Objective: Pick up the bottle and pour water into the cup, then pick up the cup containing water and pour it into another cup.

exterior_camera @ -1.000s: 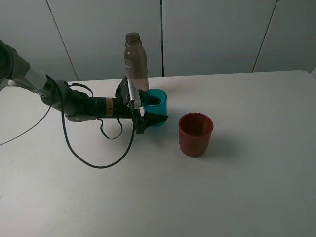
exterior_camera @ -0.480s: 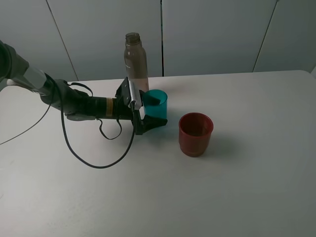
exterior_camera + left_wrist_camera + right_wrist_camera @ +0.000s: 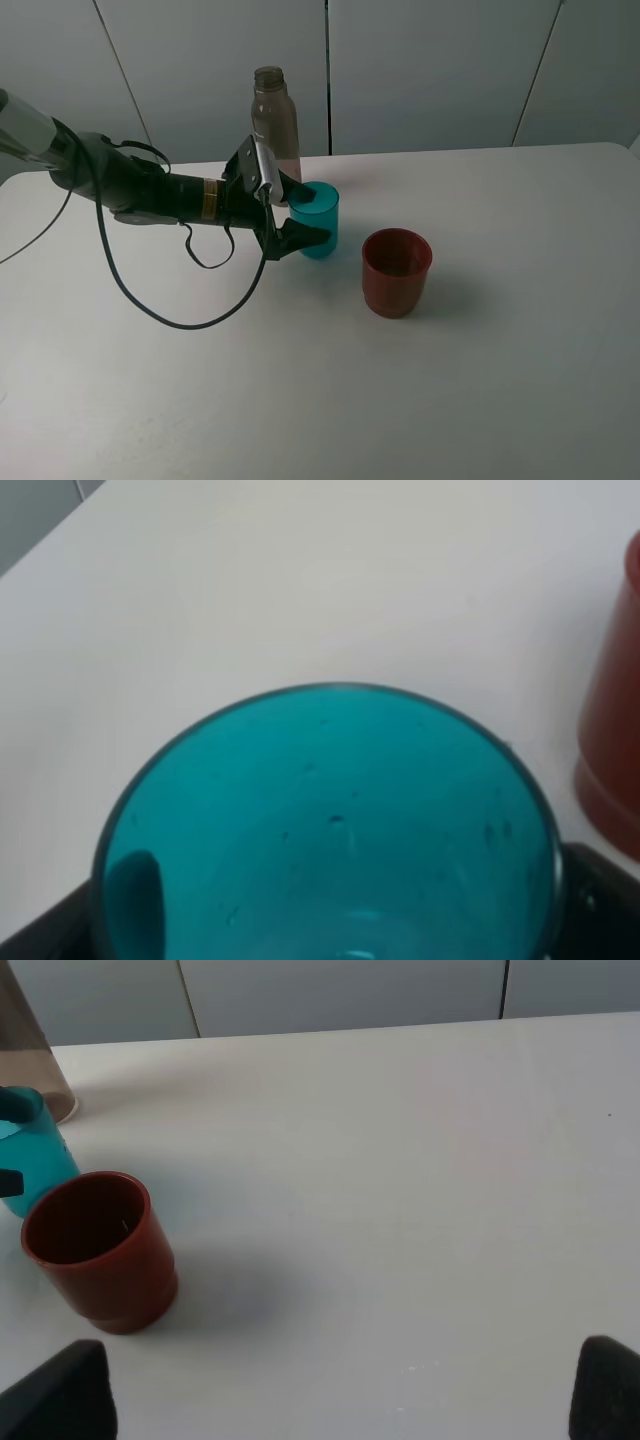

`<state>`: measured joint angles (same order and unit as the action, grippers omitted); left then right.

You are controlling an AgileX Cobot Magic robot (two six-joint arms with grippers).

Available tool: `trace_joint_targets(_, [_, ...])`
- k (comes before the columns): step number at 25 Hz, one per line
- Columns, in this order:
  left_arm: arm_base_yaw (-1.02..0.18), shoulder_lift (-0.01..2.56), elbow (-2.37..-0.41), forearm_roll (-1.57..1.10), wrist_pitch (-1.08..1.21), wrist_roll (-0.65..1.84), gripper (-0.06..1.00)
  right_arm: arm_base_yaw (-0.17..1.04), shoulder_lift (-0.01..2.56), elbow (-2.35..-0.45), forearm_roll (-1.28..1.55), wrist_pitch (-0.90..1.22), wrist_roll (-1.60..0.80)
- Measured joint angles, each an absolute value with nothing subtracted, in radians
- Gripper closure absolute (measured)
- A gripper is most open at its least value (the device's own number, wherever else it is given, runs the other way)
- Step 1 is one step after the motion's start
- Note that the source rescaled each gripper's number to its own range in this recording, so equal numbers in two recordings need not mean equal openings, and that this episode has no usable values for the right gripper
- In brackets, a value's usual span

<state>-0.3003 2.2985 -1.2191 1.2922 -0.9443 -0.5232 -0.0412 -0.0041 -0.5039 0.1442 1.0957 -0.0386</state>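
The teal cup (image 3: 319, 222) stands upright between the fingers of my left gripper (image 3: 311, 214), which is open around it from the left. In the left wrist view the cup (image 3: 330, 820) fills the frame, with a dark finger on each side of it. The red cup (image 3: 396, 272) stands upright just to the right, apart from the teal one, and also shows in the right wrist view (image 3: 95, 1250). The tall brownish bottle (image 3: 275, 120) stands behind the left gripper. My right gripper (image 3: 330, 1405) is open, its tips far apart, well away from the cups.
The white table (image 3: 500, 380) stretches bare to the right and front of the cups. A black cable (image 3: 190, 322) loops from the left arm down onto the table. A grey panelled wall runs behind the table's back edge.
The left arm has risen and shifted a little to the back left. The teal cup still stands flat, now between the open fingers. Bottle and red cup have not moved.
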Motion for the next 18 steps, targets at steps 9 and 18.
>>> trace_joint_targets(9, [-0.3, 2.209, -1.148, 1.285, -0.919, -0.512, -0.01, -0.041, -0.004, -0.504, 0.144, 1.096, -0.039])
trace_joint_targets(18, [-0.3, 2.135, -1.083, 1.252, -0.855, -0.443, -0.01, -0.041, -0.004, -0.504, 0.144, 1.096, -0.039])
